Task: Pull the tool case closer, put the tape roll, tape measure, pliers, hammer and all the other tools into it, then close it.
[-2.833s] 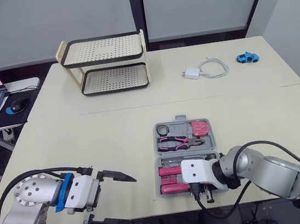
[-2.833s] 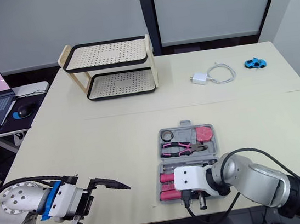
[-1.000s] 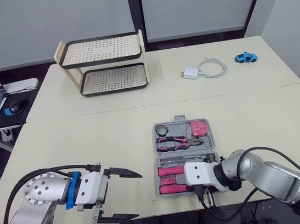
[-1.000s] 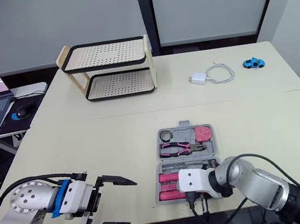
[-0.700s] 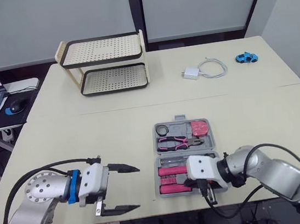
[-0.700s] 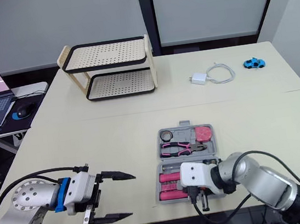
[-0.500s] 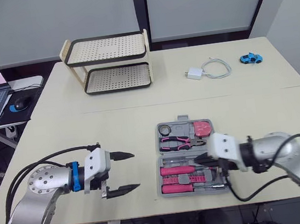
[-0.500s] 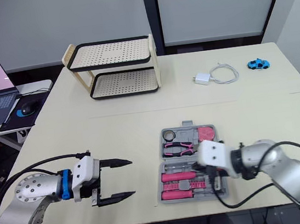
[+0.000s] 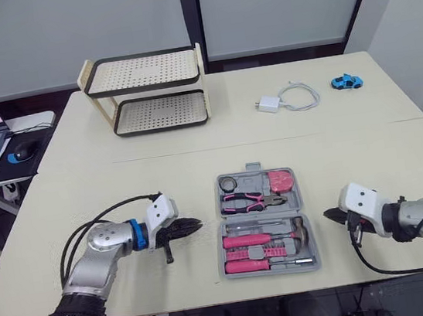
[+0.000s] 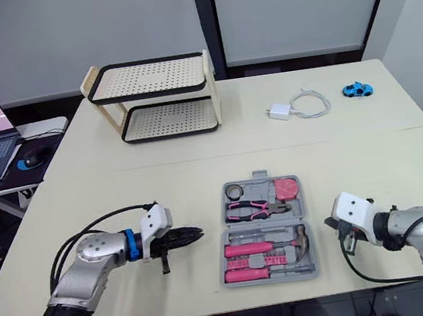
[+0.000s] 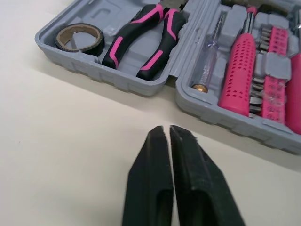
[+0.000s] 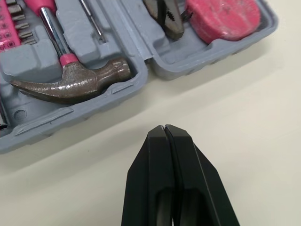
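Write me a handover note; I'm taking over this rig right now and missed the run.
Left gripper: shut, empty, low over the table, left of the case.
Right gripper: shut, empty, right of the case.
The case lies open flat near the table's front edge. Tape roll, tape measure and pliers sit in its far half, hammer in the near half.
Done: the named tools are packed.
Left: close the case.
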Motion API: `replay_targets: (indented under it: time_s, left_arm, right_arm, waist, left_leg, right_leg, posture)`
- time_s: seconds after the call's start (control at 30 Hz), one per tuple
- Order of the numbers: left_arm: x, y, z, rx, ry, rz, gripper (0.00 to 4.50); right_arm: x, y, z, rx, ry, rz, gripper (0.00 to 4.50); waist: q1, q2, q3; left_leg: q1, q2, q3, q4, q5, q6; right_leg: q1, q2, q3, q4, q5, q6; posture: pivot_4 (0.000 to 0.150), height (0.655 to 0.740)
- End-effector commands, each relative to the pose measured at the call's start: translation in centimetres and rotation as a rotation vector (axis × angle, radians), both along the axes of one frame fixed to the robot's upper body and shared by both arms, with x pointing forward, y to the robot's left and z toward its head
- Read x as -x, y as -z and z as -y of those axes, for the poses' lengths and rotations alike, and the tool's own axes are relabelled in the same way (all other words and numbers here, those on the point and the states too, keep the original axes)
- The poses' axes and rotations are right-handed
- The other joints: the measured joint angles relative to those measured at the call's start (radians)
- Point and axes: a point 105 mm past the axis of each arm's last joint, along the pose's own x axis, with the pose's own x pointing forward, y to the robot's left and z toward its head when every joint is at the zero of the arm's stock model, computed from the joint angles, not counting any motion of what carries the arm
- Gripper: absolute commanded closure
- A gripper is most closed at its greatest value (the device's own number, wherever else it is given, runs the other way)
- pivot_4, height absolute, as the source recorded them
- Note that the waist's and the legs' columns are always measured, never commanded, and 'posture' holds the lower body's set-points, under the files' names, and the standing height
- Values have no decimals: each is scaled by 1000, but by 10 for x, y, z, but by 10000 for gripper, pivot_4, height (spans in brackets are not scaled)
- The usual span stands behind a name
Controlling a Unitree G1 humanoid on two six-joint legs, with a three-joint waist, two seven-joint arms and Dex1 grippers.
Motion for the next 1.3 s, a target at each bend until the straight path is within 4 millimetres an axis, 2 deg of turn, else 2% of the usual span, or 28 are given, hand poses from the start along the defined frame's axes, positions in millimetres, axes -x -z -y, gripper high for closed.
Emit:
replay_targets:
  time_s: [0.03,0.3,0.5,0.83,1.3]
  left_arm:
    - [-6,1,11,-15,37,31,44438]
    - [-5,19,24,-52,71,17,44438]
    - [-11,25,37,-39,62,39,44438]
    - [-16,29,49,-45,72,114,44438]
    - [17,25,63,-12,165,82,44438]
  right_arm:
    - [-9,2,-4,14,-29,26,45000]
    - [-22,12,-14,8,-64,12,45000]
    - [-29,17,-26,2,-94,10,45000]
    - [-28,21,-37,-9,-125,-4,45000]
    - [-15,17,-53,-33,-192,-27,45000]
  waist:
    - [0,0,0]
    - [-1,0,0]
    - [0,0,0]
    - [1,0,-1]
    - [0,0,-2]
  left_leg:
    - [0,0,0,0,0,-1]
    - [-1,0,0,0,2,-3]
    - [-1,0,-1,1,2,-3]
    - [0,-1,-1,1,2,-3]
    - [0,0,-1,0,2,-3]
  right_leg:
    - [0,0,0,0,0,0]
    - [0,0,0,0,0,0]
    - [0,0,0,0,0,0]
    - [0,-1,0,0,0,0]
    - [-1,-1,0,0,0,0]
  posture:
    - [1500,7400]
    - [1500,7400]
    - [1500,7400]
    - [1500,7400]
    - [1500,7400]
